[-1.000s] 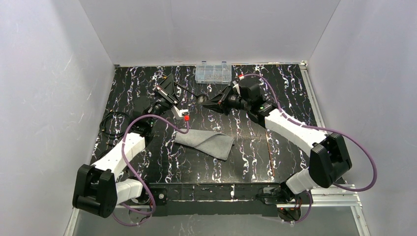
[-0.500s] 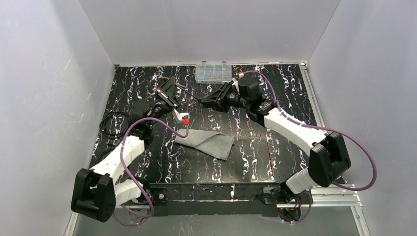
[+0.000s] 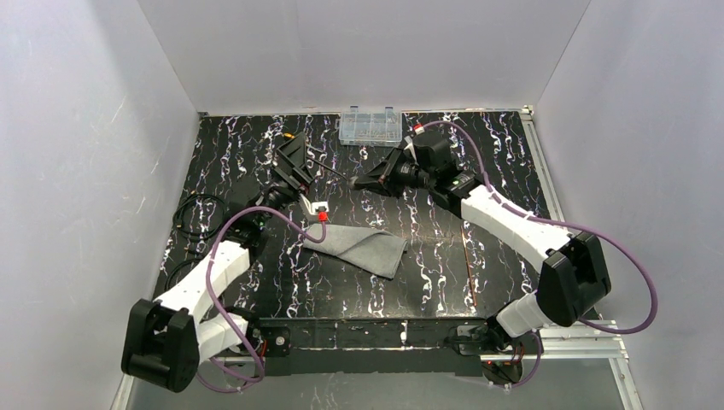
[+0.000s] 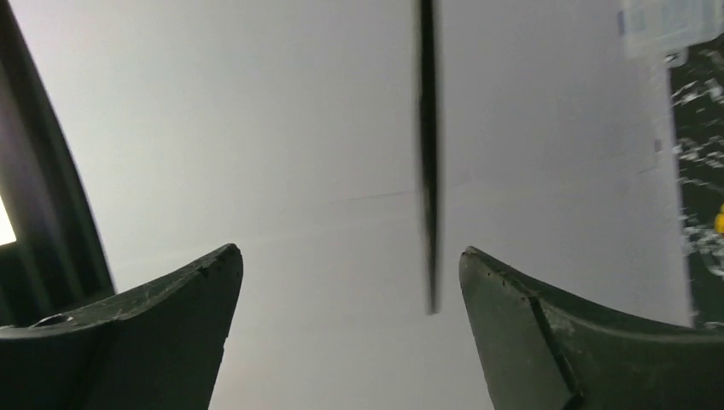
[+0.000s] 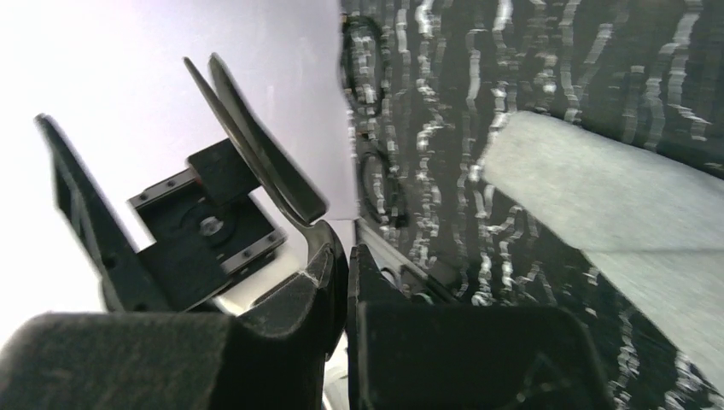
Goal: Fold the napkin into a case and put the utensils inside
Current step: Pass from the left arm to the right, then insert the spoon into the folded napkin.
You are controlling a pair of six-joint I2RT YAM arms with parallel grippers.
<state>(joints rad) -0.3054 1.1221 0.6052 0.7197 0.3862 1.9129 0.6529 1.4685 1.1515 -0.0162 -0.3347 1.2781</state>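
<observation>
The napkin (image 3: 363, 246) lies folded into a narrow grey strip at the table's middle, and its end shows in the right wrist view (image 5: 615, 196). My right gripper (image 3: 359, 183) (image 5: 341, 256) is shut on the head end of a thin dark utensil (image 3: 331, 168), held in the air behind the napkin. The handle reaches left to my left gripper (image 3: 300, 159) (image 4: 350, 256), which stands open. The utensil's handle (image 4: 427, 171) hangs free between its fingers (image 5: 256, 154), nearer the right one. A thin copper-brown seam runs in the table's covering right of the napkin.
A clear plastic compartment box (image 3: 370, 126) (image 4: 670, 26) stands at the back edge. A small orange-handled tool (image 3: 293, 135) lies behind the left gripper. A coiled black cable (image 3: 192, 213) lies at the table's left edge. White walls close three sides.
My left gripper has opened and let go of the utensil's handle. The right gripper keeps the utensil and has shifted slightly back and right. The napkin has not moved.
</observation>
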